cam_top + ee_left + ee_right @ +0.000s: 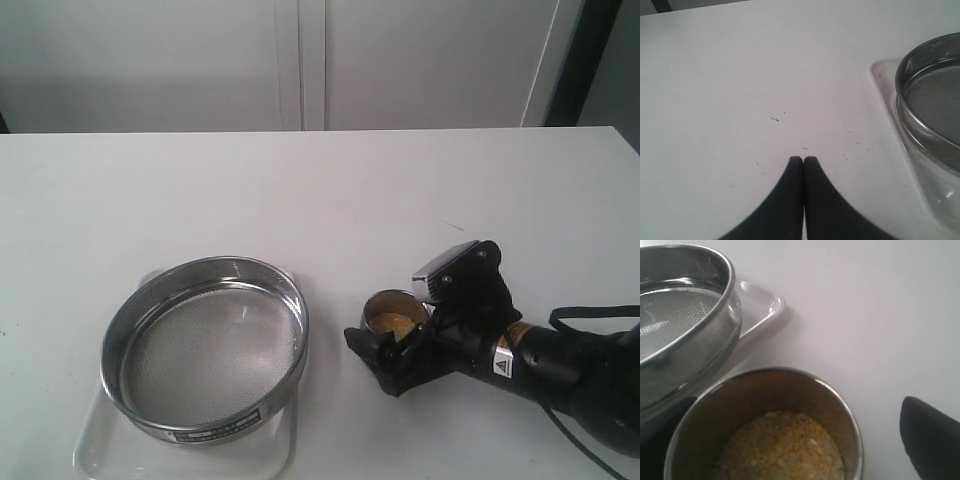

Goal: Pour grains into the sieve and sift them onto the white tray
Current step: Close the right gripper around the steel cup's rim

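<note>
The sieve [205,360], a wide metal ring with an empty mesh bottom, sits on the white tray [105,450] at the front left. To its right stands a small steel cup [395,303] holding the golden and whitish grains [392,321]. My right gripper [397,335] is open and straddles the cup; in the right wrist view one finger [930,440] stands apart from the cup [840,405], with the grains [785,445], sieve [680,315] and tray [765,310] in sight. My left gripper [803,159] is shut and empty over bare table beside the sieve [935,100] and tray [885,80].
The white table [330,190] stretches back to a pale cabinet wall [300,60]. The right arm's black body [540,365] lies low over the front right. A few dark specks [775,118] dot the table near the left gripper.
</note>
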`<state>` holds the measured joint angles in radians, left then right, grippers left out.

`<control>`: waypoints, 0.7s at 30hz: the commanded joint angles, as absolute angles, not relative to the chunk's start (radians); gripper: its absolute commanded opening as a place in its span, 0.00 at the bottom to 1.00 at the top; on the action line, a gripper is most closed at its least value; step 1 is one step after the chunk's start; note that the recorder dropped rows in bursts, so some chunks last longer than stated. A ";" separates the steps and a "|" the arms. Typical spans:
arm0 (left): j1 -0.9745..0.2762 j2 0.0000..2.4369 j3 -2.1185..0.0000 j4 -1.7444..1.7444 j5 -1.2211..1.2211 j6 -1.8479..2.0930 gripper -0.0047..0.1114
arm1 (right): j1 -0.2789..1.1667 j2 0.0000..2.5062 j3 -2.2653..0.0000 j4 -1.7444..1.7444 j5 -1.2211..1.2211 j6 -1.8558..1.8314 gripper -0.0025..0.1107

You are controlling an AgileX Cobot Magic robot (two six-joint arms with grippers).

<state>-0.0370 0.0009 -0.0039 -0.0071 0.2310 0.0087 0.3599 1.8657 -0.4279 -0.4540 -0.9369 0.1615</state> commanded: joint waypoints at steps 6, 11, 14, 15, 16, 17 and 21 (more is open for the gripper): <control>-0.042 0.000 0.000 -0.018 0.233 0.000 0.04 | 0.359 1.936 -0.458 -0.463 -0.948 0.117 0.93; -0.042 0.000 0.000 -0.018 0.233 0.000 0.04 | 0.359 1.945 -0.469 -0.463 -0.950 0.117 0.89; -0.042 0.000 0.000 -0.018 0.233 0.000 0.04 | 0.359 1.946 -0.469 -0.463 -0.950 0.117 0.84; -0.042 0.000 0.000 -0.018 0.233 0.000 0.04 | 0.359 1.946 -0.469 -0.463 -0.948 0.117 0.82; -0.042 0.000 0.000 -0.018 0.233 0.000 0.04 | 0.359 1.946 -0.469 -0.463 -0.946 0.117 0.79; -0.042 0.000 0.000 -0.018 0.233 0.000 0.04 | 0.359 1.946 -0.469 -0.463 -0.944 0.117 0.75; -0.042 0.000 0.000 -0.018 0.233 0.000 0.04 | 0.359 1.946 -0.469 -0.463 -0.942 0.117 0.48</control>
